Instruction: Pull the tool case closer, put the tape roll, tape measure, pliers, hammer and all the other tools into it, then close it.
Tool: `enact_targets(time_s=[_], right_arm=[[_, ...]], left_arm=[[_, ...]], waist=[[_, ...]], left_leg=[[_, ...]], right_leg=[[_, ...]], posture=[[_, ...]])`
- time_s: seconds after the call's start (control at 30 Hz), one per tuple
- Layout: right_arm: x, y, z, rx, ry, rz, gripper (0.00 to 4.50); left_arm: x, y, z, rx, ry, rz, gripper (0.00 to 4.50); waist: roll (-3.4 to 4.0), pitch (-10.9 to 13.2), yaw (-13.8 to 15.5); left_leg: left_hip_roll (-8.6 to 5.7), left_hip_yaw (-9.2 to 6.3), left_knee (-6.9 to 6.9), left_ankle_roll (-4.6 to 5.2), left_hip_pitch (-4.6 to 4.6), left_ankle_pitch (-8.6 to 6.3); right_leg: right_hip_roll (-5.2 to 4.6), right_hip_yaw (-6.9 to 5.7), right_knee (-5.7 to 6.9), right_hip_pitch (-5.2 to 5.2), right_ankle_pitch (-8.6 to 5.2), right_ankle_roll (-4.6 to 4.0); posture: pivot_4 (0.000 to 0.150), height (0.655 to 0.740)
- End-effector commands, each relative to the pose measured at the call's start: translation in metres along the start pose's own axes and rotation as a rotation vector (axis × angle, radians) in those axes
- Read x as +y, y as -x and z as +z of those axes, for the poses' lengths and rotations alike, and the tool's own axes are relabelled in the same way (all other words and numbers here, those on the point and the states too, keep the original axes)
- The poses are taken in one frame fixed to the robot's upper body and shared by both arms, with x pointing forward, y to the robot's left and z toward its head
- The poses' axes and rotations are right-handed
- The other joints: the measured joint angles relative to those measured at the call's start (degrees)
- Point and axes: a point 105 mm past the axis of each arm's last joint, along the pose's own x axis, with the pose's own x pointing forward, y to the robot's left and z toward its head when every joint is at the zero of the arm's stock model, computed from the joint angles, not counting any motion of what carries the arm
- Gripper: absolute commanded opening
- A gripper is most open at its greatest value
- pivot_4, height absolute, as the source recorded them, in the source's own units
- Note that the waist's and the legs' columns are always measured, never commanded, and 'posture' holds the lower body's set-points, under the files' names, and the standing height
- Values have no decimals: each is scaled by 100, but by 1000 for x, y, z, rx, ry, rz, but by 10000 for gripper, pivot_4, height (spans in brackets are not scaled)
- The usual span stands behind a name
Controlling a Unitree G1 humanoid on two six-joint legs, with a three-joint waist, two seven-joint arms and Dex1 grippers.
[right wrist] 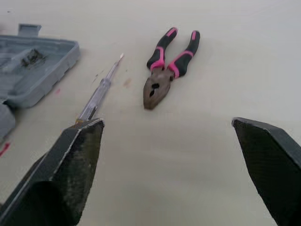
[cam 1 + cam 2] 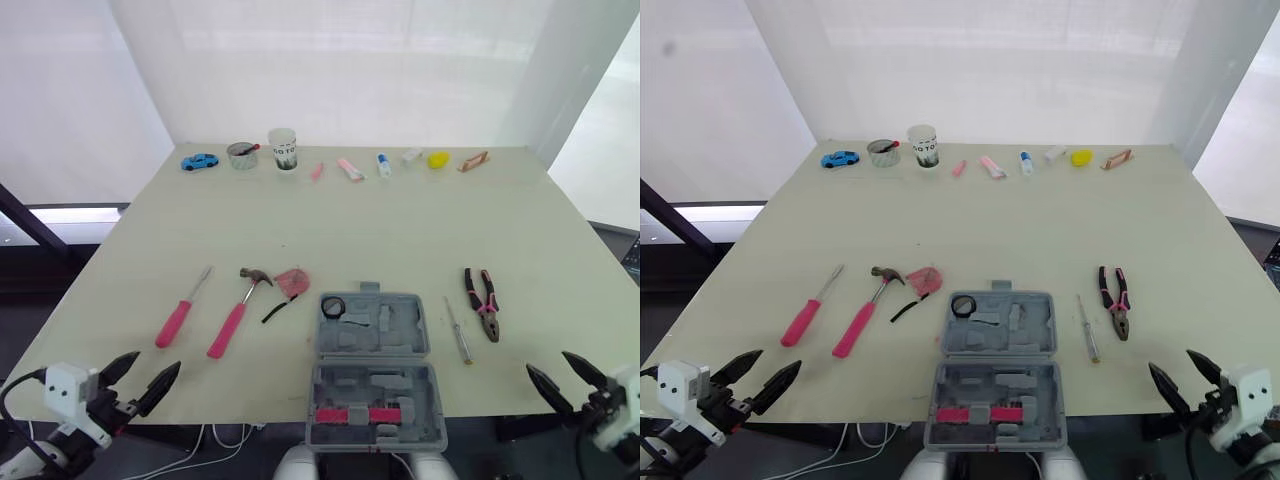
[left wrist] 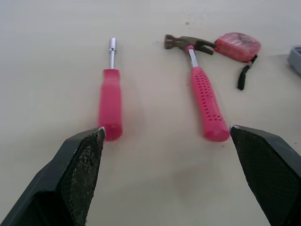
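two end effectors hang at the near edge of the desk, both released and empty: the left end effector and the right end effector. the hammer lies head away from the robot, its pink handle slanting back toward the left end effector, apart from it. the tape measure sits just beside the hammer head. the pliers lie handles away, nose toward the right end effector, apart. the tool case lies open at the near edge, between the two. the desk is pale cream, with white curtains behind.
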Motion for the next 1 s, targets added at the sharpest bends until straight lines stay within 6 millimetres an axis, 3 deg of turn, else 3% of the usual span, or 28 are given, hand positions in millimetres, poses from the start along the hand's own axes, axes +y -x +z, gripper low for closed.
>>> enact_targets(time_s=[0.03,0.2,0.4,0.5,0.63,0.77,1.0], right_arm=[[-13,20,8,-17,34,-31,44250],[-21,34,2,-22,26,-86,44250],[-20,24,7,-44,46,-80,44250],[-18,17,16,-61,69,-49,44250],[-2,-3,39,-99,109,81,44250],[12,-19,55,-118,135,183,44250],[47,-47,80,-111,182,403,44250]], left_arm=[[11,15,2,17,-33,37,45000],[18,24,-2,62,-44,15,45000],[16,11,8,39,-75,-40,45000],[5,-3,20,5,-92,-97,45000],[-27,-35,45,-31,-153,-240,45000],[-46,-53,60,-49,-167,-298,45000],[-69,-87,60,43,-169,-294,45000]], waist=[[-2,-2,2],[-9,-6,5],[2,-14,7],[2,-14,9],[2,-14,20],[1,-18,12],[4,-16,11]], left_leg=[[0,2,0,0,0,0],[6,4,-1,-1,0,-1],[10,8,-1,-2,3,-2],[10,12,-1,-2,2,-1],[9,16,0,-1,1,-1],[7,19,2,-1,5,0],[-10,45,0,0,4,-1]], right_leg=[[0,0,-1,0,0,0],[1,-2,-6,-3,-1,-1],[-3,-1,-5,-6,-1,-2],[-3,1,-5,-3,0,-4],[-2,5,-2,-2,1,-4],[2,9,6,-1,2,-4],[12,13,6,-2,14,17]], posture=[[1500,7400],[1500,7400],[1500,7400],[1500,7400],[1500,7400],[1500,7400],[1500,7400]])
